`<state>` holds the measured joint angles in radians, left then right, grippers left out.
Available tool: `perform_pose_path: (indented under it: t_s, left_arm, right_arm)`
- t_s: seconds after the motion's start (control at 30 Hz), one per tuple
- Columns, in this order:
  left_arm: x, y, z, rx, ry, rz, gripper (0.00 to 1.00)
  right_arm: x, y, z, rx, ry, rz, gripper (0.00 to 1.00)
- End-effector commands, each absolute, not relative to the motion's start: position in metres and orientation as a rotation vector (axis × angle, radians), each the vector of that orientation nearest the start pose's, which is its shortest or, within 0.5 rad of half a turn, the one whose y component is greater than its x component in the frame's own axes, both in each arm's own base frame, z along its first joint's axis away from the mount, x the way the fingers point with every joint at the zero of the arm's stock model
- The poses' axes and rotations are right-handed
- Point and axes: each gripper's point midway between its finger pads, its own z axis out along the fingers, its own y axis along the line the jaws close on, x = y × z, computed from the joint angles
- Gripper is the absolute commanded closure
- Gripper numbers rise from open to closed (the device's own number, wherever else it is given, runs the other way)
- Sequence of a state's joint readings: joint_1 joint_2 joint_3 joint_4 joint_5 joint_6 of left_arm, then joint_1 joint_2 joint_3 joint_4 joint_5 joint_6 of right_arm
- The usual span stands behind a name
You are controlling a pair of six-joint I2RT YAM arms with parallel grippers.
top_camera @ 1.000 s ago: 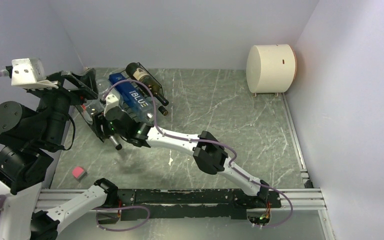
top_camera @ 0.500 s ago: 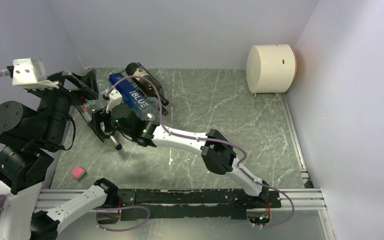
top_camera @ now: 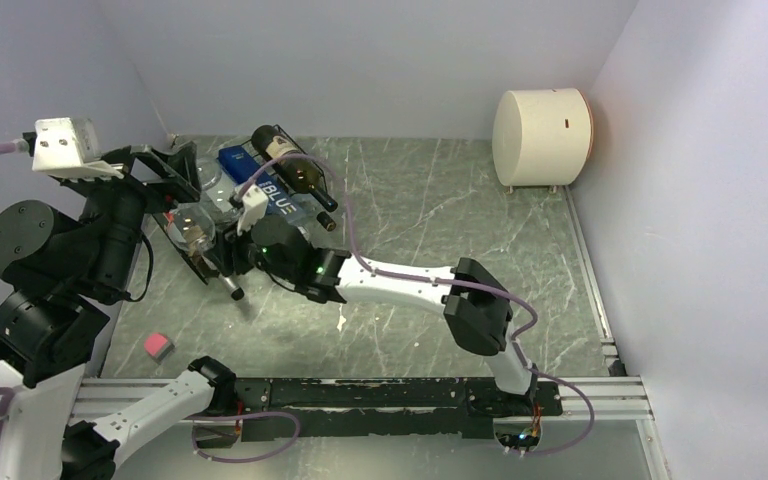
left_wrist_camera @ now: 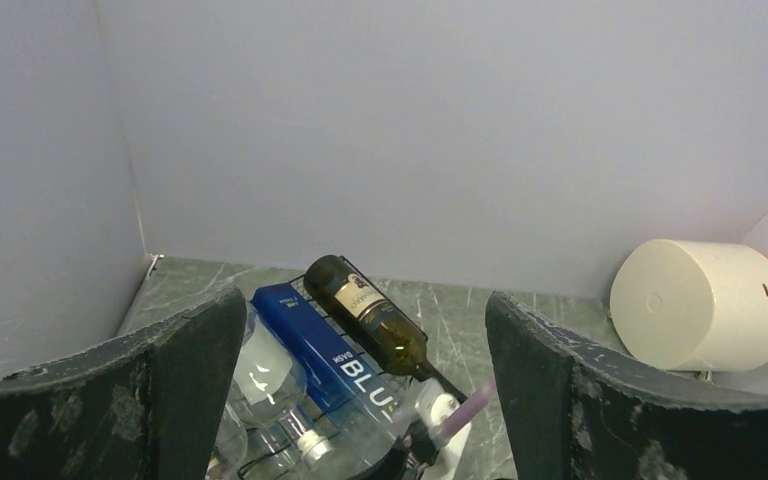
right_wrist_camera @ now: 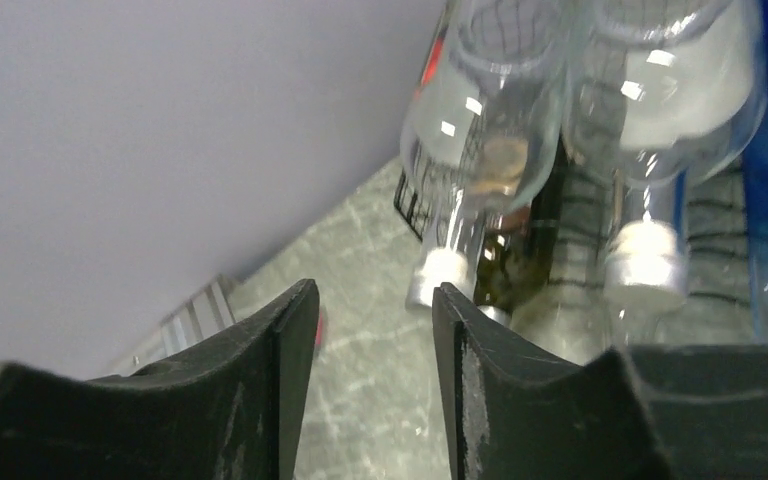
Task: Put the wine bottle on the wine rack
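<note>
The black wire wine rack [top_camera: 203, 262] stands at the far left of the table. A dark green wine bottle [top_camera: 295, 170] with a cream label lies on its top tier at the right end, neck toward me; the left wrist view shows the same wine bottle [left_wrist_camera: 370, 315]. Beside it lie a blue bottle [top_camera: 265, 192] and clear bottles [top_camera: 193, 226]. My right gripper [top_camera: 225, 248] hangs just in front of the rack, its jaws a little apart with only floor between them [right_wrist_camera: 372, 300]. My left gripper [top_camera: 165, 165] is raised above the rack's left end, wide open and empty [left_wrist_camera: 360, 300].
Two clear bottles [right_wrist_camera: 480, 110] with silver caps point at the right wrist camera from the rack [right_wrist_camera: 415, 205]. A pink cube [top_camera: 158, 346] lies on the floor near the left arm's base. A white cylinder [top_camera: 540, 137] stands at the back right. Walls close in on the left, back and right.
My right arm's elbow swung right and its wrist drew back from the rack, uncovering a clear bottle. Its jaws stand closer together than before. The left arm barely moved.
</note>
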<state>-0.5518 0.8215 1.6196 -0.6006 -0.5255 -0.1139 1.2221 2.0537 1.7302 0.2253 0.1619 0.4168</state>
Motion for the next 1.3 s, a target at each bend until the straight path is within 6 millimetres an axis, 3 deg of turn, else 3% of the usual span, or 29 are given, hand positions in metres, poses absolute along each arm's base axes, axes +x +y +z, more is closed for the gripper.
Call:
perform_pose_path:
  t_s: [0.0,0.17,0.37,0.53,1.03,1.27]
  left_arm:
    - [0.215,-0.036,0.517,-0.125,1.428,-0.198,0.06]
    - [0.215,-0.037,0.514,-0.125,1.435,-0.205,0.06]
    - [0.214,-0.037,0.514,-0.127,1.437,-0.209,0.06]
    - [0.214,-0.038,0.514,-0.124,1.436,-0.212,0.06]
    - [0.214,-0.038,0.515,-0.124,1.436,-0.208,0.06]
    - [0.213,-0.036,0.516,-0.129,1.439,-0.209,0.06]
  right_arm:
    - [0.204,0.593,0.244,-0.701,1.733,1.076,0.55]
    - [0.198,0.599,0.221,-0.747,1.787,1.075,0.59]
    - [0.208,0.605,0.204,-0.743,1.819,1.014,0.71]
    - [0.217,0.610,0.189,-0.729,1.838,0.970,0.72]
    - [0.255,0.630,0.185,-0.658,1.827,0.875,0.73]
    - [0.245,0.616,0.198,-0.677,1.833,0.908,0.67]
